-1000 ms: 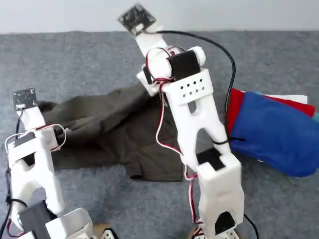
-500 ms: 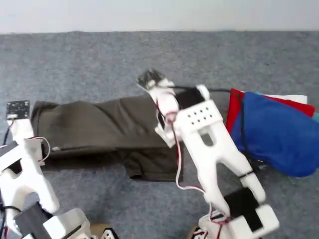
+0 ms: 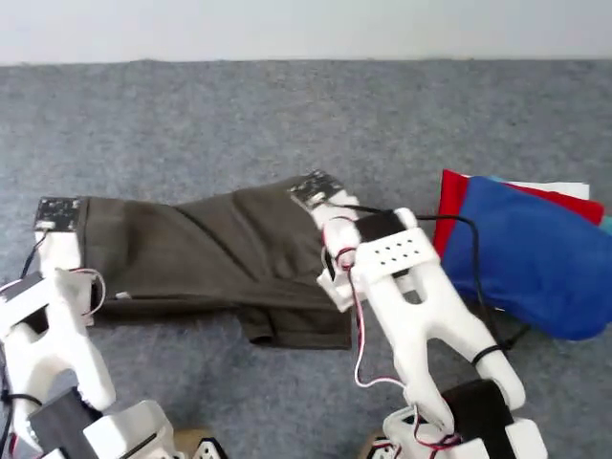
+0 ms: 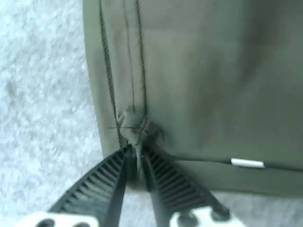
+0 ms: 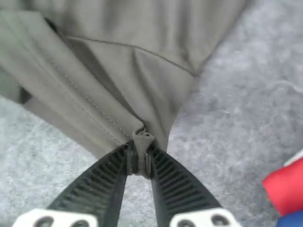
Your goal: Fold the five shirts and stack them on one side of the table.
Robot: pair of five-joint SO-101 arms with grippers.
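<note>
Olive shirt (image 3: 210, 253): lies crosswise at mid-table on grey, felt-like table (image 3: 191, 115). Partly folded, creased upper layer over a lower layer jutting toward the arms. Held at both ends.

Left gripper (image 4: 136, 152): clenched on a puckered bit of hem at the shirt's left edge, just beside a double row of stitching. Small white tag (image 4: 247, 163) near by on the fold.

Right gripper (image 5: 140, 147): clamped tight on a bunched fold at the shirt's right edge, cloth fanning away from the jaws.

Stack of folded shirts: sits on the table's right side, apart from the olive one. Blue shirt (image 3: 535, 253) on top, red shirt (image 3: 453, 206) beneath, white layer (image 3: 564, 189) peeping out at the far edge.
</note>
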